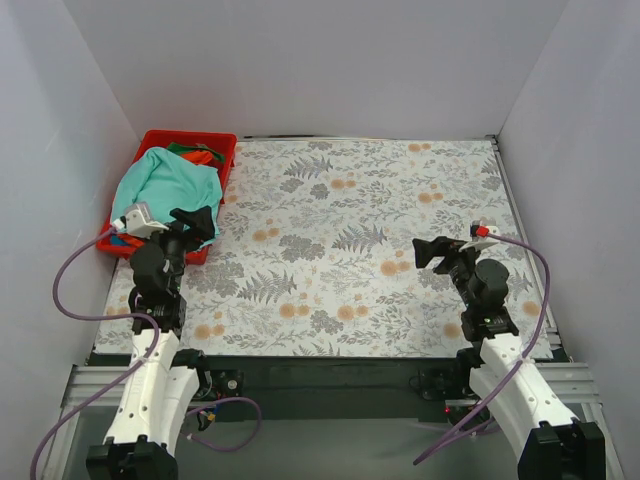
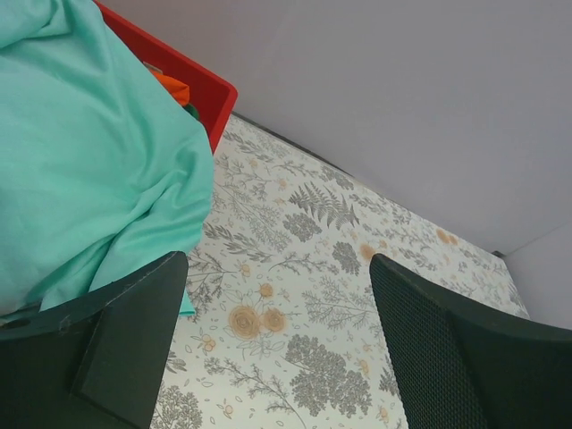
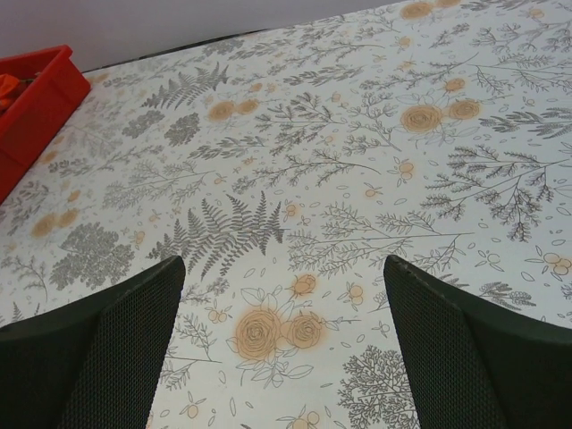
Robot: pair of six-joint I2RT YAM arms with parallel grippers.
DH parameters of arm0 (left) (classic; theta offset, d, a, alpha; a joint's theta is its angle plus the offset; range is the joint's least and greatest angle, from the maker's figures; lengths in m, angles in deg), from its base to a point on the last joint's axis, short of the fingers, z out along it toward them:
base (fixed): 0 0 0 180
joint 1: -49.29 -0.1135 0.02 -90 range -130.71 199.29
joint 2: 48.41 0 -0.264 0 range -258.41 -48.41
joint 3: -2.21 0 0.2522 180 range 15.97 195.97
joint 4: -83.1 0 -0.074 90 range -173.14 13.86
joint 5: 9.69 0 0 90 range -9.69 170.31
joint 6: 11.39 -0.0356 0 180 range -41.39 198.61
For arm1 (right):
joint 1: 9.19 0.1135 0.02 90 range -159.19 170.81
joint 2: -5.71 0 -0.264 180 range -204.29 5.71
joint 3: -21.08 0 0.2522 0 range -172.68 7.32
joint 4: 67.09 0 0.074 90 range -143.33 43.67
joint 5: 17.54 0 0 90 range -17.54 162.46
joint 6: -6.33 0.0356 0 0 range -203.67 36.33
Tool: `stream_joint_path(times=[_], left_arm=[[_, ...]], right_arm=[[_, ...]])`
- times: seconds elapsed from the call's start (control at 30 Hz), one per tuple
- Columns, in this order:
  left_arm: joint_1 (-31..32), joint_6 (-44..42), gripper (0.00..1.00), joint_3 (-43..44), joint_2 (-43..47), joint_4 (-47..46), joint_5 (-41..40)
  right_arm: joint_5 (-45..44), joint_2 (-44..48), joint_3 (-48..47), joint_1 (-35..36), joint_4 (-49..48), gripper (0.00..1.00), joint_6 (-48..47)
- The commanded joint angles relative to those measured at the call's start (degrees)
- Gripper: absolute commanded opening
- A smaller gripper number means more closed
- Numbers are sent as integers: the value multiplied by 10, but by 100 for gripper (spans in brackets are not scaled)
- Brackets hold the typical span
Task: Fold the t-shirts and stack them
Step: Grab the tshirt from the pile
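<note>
A teal t-shirt (image 1: 165, 185) lies heaped on top of a red bin (image 1: 222, 160) at the table's far left, spilling over the bin's right edge. It fills the left of the left wrist view (image 2: 80, 170). An orange-red shirt (image 1: 203, 155) and a bit of green cloth show beneath it in the bin; the orange one also peeks out in the left wrist view (image 2: 172, 87). My left gripper (image 1: 197, 224) is open and empty, right beside the teal shirt's hanging edge. My right gripper (image 1: 437, 252) is open and empty over the bare table at the right.
The table (image 1: 360, 240) has a floral cloth cover. White walls close in the back and both sides. The red bin's corner shows in the right wrist view (image 3: 36, 98) at far left. A metal rail runs along the table's right edge (image 1: 520, 230).
</note>
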Motion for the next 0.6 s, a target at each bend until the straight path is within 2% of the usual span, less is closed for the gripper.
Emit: stream_joint_path(times=[0.0, 0.33, 0.4, 0.57], left_arm=[[2, 12, 82, -12, 22, -11, -42], [3, 25, 82, 1, 13, 25, -112], [2, 21, 86, 6, -2, 32, -118], [2, -24, 87, 51, -65, 54, -104]], right_arm=[[-24, 18, -9, 0, 36, 98, -15], [-62, 29, -28, 0, 63, 98, -18], [-72, 6, -42, 0, 62, 98, -18], [-75, -80, -71, 0, 52, 98, -9]])
